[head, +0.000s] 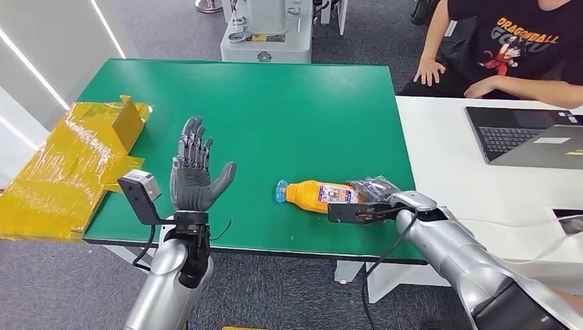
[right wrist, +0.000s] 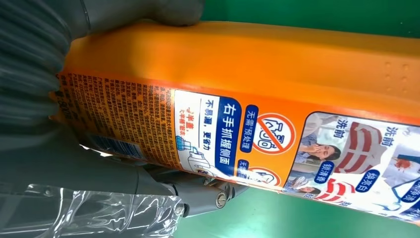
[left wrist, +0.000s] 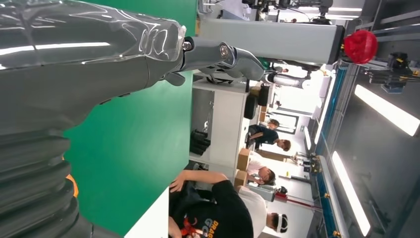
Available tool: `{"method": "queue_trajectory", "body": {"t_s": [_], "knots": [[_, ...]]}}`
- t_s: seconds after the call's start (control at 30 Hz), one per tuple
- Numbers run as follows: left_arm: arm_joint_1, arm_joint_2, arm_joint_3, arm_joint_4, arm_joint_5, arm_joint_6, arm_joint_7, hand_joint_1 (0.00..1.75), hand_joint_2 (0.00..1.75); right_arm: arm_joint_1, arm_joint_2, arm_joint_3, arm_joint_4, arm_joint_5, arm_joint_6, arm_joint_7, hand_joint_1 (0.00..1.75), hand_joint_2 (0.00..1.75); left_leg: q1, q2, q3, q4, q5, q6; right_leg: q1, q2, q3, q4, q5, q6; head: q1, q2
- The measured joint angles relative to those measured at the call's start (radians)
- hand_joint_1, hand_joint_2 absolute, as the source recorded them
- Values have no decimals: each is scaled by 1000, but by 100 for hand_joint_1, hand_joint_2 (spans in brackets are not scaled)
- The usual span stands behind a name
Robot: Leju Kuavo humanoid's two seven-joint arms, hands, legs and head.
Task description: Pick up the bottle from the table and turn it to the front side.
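Fingers (right wrist: 198, 196) of the right hand (head: 371, 206) wrap the base end of the orange bottle (head: 317, 195), thumb on the near side; bottle lies on its side on the green worktop (head: 275, 103), blue cap pointing to 9 o'clock, back label up. Left hand (head: 196, 168) at 9 o'clock of the bottle, well apart, raised, fingers released and spread, holding nothing

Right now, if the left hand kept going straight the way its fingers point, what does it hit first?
Probably nothing nearby: the left hand is open, fingers pointing away over bare green table top. The orange plastic bottle lies off to its right; height is unclear.
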Motion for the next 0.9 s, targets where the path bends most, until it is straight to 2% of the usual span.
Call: {"method": "queue_trajectory", "body": {"t_s": [0.27,0.57,0.77,0.9], "knots": [[-2,3,0,13,-1,2,-2,0,175,13,0,-17,-4,8,-62,-1,175,175,0,0,0,0,0,0,0,0,0,0,0,0,0,0],[11,6,0,13,-18,18,-3,0,175,65,14,-96,-40,34,-351,-5,175,175,0,-1,-2,0,0,0,0,-1,0,0,0,0,0,0],[16,4,0,9,-29,26,-3,0,175,111,45,-209,-121,48,-576,-90,175,175,0,-1,-3,0,0,0,0,-1,-1,0,0,0,0,0],[18,2,0,9,-34,27,-3,0,175,153,64,-283,-193,45,-660,-139,175,175,0,-1,-3,0,0,0,0,-2,-1,0,0,0,0,0]]}}
